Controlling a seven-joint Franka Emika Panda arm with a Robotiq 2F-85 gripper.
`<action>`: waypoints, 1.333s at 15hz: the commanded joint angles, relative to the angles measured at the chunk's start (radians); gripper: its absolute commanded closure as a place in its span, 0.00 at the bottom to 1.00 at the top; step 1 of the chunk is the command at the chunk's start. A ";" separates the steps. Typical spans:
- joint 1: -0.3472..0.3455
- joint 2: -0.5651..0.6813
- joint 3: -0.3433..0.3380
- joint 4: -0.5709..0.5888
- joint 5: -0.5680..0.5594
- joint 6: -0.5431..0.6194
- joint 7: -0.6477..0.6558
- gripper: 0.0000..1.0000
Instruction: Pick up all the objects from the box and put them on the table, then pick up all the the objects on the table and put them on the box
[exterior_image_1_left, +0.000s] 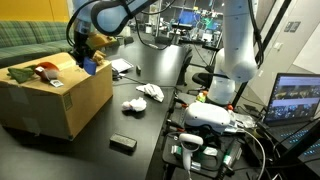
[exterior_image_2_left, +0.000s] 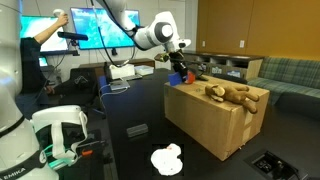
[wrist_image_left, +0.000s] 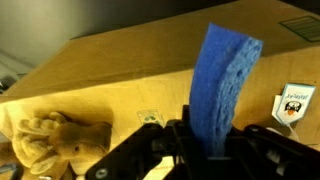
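My gripper is shut on the blue flat block, which stands upright between the jaws. In both exterior views the gripper hangs over the far end of the brown cardboard box, with the blue block just above its top. A brown plush toy lies on the box top. Green and red-and-white toys also rest there. On the dark table lie a white plush toy and a black slab.
A green sofa stands behind the box. The arm's white base and a laptop sit beside the table. Papers lie near the box. A person stands by the monitors.
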 joint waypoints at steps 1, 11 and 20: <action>0.055 0.158 -0.067 0.184 -0.054 0.034 0.051 0.97; 0.140 0.380 -0.248 0.469 -0.095 0.069 0.139 0.97; 0.144 0.406 -0.288 0.522 -0.083 0.058 0.163 0.29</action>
